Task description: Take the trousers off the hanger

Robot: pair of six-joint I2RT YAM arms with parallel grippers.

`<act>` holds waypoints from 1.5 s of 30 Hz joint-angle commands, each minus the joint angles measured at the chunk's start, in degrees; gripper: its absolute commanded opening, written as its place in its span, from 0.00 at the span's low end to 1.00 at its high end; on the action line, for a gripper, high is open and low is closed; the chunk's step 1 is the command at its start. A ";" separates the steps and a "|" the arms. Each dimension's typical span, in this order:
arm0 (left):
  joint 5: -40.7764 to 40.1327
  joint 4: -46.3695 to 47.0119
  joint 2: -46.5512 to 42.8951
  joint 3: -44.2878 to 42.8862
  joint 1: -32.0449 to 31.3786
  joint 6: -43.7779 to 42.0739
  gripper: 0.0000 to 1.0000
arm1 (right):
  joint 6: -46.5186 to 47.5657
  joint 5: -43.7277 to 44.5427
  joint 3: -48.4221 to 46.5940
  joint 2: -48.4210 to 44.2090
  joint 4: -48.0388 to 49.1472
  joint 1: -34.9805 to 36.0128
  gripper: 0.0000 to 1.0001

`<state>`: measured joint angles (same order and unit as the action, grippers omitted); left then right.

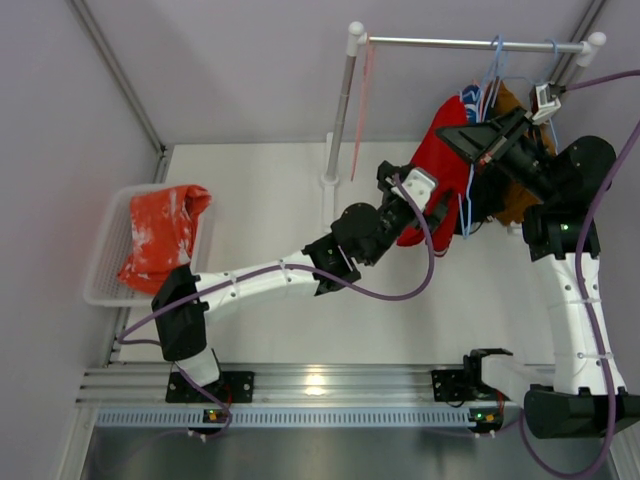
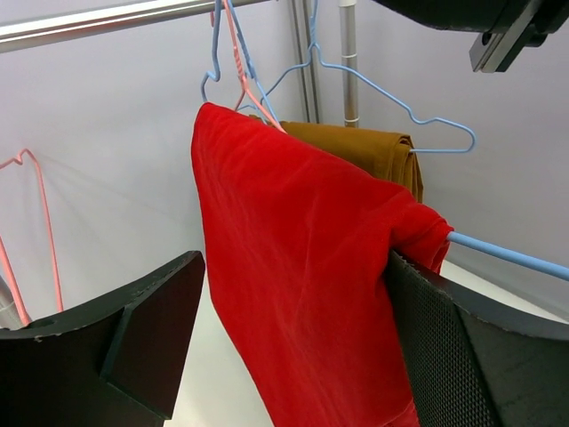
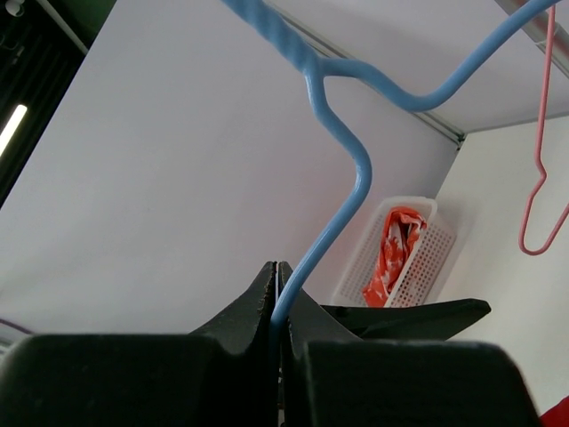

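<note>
Plain red trousers (image 1: 445,160) hang over a blue hanger (image 2: 507,253) on the rail (image 1: 470,43) at the back right. My left gripper (image 1: 428,203) is open, its jaws on either side of the red cloth (image 2: 302,267) without closing on it. My right gripper (image 1: 465,138) is shut on the blue hanger's wire (image 3: 347,205) just below the hook. Brown trousers (image 2: 364,147) hang behind the red ones. A blue-and-white garment (image 1: 470,97) shows by the hooks. Orange-red speckled trousers (image 1: 160,235) lie in the white basket (image 1: 105,260).
The rack's upright post (image 1: 340,110) stands at the back middle, with an empty pink hanger (image 1: 362,100) beside it. The pink hanger also shows in the right wrist view (image 3: 538,178). The basket sits at the table's left edge. White walls close in the back and sides.
</note>
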<state>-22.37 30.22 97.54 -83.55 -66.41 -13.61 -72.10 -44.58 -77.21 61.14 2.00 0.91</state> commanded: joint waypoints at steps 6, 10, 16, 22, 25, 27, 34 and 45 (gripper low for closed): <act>1.19 3.45 -3.23 2.69 -1.35 2.17 0.88 | 2.22 1.25 -0.66 -3.58 8.72 0.67 0.00; 0.05 2.83 -3.58 2.86 -2.05 2.97 0.88 | 2.13 1.42 -0.66 -3.66 9.16 0.67 0.00; -0.83 3.27 -3.49 2.69 -2.14 2.36 0.88 | 2.31 1.42 -0.75 -3.84 8.81 0.67 0.00; -0.75 2.48 -3.58 2.86 -2.14 2.97 0.88 | 2.48 1.51 -0.93 -3.75 8.63 0.76 0.00; 0.31 0.38 -4.46 3.13 -2.14 4.37 0.88 | 2.31 1.77 -0.93 -3.58 8.72 0.67 0.00; 0.66 -0.24 -4.81 3.57 -2.14 4.99 0.88 | 2.22 1.86 -1.10 -3.40 8.90 0.68 0.00; 0.66 -1.65 -5.25 3.39 -2.14 6.05 0.88 | 2.40 1.95 -0.75 -3.75 8.72 0.76 0.00; -2.59 -0.25 -3.41 1.29 -1.97 3.06 0.86 | 2.31 1.07 0.04 -4.45 8.72 0.76 0.00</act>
<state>-23.09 27.68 94.98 -80.05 -68.20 -9.34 -72.12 -43.68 -75.72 60.18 1.65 0.91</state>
